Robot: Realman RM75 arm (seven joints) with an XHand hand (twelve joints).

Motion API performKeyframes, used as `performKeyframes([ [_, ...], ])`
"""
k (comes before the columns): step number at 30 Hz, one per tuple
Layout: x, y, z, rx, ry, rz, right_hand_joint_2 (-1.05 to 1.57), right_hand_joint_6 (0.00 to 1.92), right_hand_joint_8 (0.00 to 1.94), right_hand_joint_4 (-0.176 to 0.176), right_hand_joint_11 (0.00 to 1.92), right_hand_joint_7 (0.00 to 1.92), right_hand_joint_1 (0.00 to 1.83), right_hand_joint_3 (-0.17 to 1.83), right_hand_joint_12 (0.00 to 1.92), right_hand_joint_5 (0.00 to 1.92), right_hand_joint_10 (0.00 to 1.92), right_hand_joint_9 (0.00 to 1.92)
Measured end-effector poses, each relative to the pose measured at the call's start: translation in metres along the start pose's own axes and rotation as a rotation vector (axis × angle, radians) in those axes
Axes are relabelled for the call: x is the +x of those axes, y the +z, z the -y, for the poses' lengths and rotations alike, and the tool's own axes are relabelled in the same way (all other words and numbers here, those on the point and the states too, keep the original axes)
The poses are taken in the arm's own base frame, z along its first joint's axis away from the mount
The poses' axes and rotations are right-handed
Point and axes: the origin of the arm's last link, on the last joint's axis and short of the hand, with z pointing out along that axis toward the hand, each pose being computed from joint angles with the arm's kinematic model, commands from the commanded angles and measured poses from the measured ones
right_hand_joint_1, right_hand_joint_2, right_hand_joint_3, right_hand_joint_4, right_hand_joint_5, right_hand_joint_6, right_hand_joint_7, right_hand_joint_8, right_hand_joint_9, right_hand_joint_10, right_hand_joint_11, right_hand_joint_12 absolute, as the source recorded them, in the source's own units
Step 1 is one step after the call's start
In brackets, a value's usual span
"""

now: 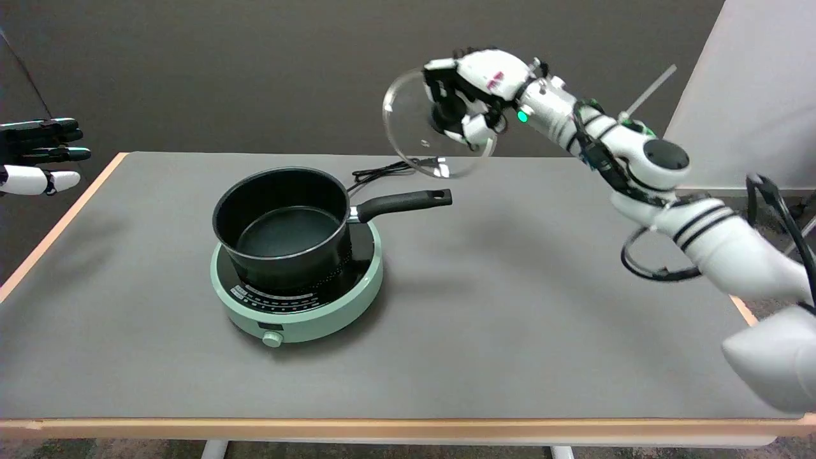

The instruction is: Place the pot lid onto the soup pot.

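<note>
Grey surface point(510, 319) fills most of the head view, with a pale wooden edge along its near and left sides. Toward nine o'clock from its middle sits a mint-green induction cooker point(299, 319), its knob facing six o'clock. On the cooker stands the black soup pot point(284, 223), open and empty as far as can be seen, its long handle pointing to three o'clock. A black power cord point(382, 171) lies coiled on the surface just behind the pot, at about one o'clock from it.

Right arm point(701, 229) reaches in from four o'clock. Its right hand point(468, 95) is held high in the air, at about two o'clock from the pot and well apart from it, fingers closed around the knob of the glass pot lid point(408, 127). The lid is tilted steeply, its face turned toward nine o'clock, nothing touching it but the hand.

By my judgement the carry is under way: lid lifted, not yet over the pot. The next move calls for travel toward eight o'clock until the lid is centred above the rim, levelling it flat, then lowering it squarely before the fingers let go.
</note>
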Motion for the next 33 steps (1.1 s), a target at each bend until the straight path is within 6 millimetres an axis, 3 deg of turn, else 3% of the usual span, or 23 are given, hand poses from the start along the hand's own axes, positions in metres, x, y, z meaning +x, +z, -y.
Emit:
performKeyframes([
  [16,0.058,0.056,0.053,0.254,0.022,0.014,0.76,1.75,1.63,0.153,0.79,0.82,1.35,0.98,1.92,0.5,1.92,0.8],
  [33,0.08,0.077,0.096,0.439,0.084,0.067,0.78,1.75,1.64,0.159,0.77,0.8,1.35,0.94,1.92,0.49,1.92,0.77],
])
